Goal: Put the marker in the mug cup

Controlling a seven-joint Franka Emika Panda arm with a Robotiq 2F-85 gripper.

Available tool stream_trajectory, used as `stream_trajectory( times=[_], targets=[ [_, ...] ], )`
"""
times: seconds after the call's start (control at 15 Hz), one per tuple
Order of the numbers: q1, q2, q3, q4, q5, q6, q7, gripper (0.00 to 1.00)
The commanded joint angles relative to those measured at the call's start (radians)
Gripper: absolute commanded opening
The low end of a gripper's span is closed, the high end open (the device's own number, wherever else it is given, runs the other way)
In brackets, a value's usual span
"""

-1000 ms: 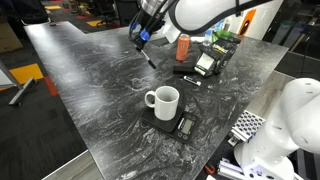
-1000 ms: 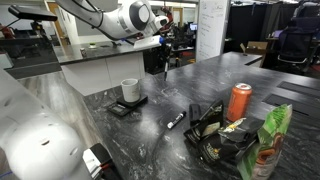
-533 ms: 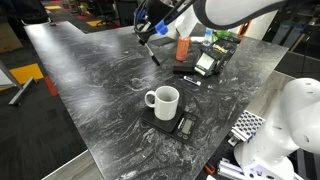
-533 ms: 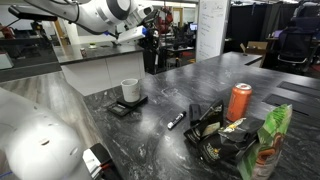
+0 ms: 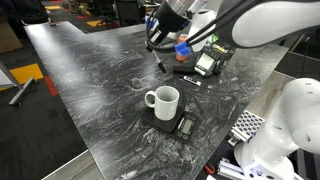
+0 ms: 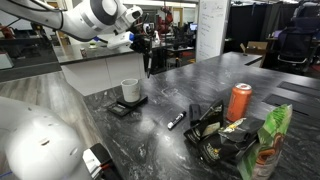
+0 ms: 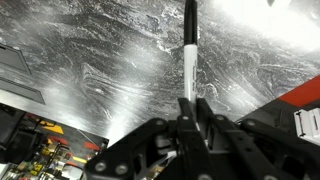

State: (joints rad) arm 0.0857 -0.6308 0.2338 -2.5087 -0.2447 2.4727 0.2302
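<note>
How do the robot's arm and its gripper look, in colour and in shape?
The arm is glossy white, built of thick, rounded links. The gripper is black, with angular, jointed fingers. Black cables and patches of blue can be made out near the gripper.

In the wrist view the marker [image 7: 189, 60] runs off the top edge; its lower end hides inside the end effector [image 7: 192, 106].
</note>
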Motion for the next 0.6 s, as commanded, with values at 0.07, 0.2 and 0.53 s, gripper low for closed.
stream_trajectory(
  times=[0.07, 0.2, 0.53],
  targets=[
    [-0.011, -0.008, 0.010, -0.006, 0.012, 0.000, -0.008, 0.10],
    [-0.012, -0.008, 0.010, -0.006, 0.012, 0.001, -0.008, 0.10],
    [0.011, 0.001, 0.017, 0.013, 0.043, -0.001, -0.003, 0.03]
  ],
)
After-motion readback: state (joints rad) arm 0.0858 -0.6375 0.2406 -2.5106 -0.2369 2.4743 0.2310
